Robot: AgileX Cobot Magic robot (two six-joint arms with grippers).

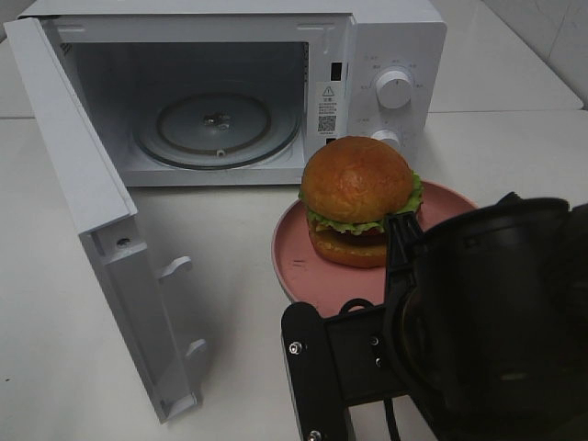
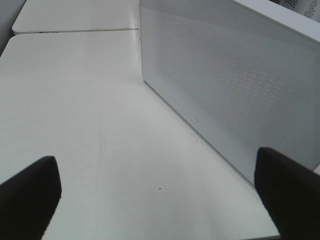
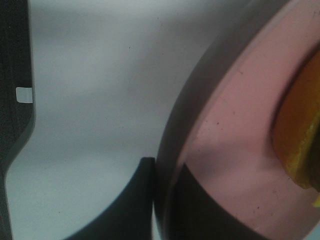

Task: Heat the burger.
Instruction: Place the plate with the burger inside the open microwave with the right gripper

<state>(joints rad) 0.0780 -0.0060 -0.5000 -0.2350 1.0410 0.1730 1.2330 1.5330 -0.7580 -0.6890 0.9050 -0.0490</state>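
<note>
The burger point(image 1: 358, 197), with a yellowish-brown domed bun and green lettuce, sits on a round pink dish point(image 1: 294, 248) held above the white table in front of the microwave. An edge of the burger point(image 3: 300, 135) shows in the right wrist view. My right gripper point(image 3: 159, 170) is shut on the dish's near rim point(image 3: 225, 130), one dark finger under it and one over it. In the high view most of that gripper point(image 1: 401, 243) is hidden behind its own arm. My left gripper point(image 2: 155, 195) is open over bare table beside the microwave door point(image 2: 235, 85), holding nothing.
The white microwave point(image 1: 395, 55) stands at the back with its door point(image 1: 92, 211) swung wide open to the left. Its glass turntable point(image 1: 218, 129) is bare. The right arm's black body point(image 1: 478, 322) fills the front right corner.
</note>
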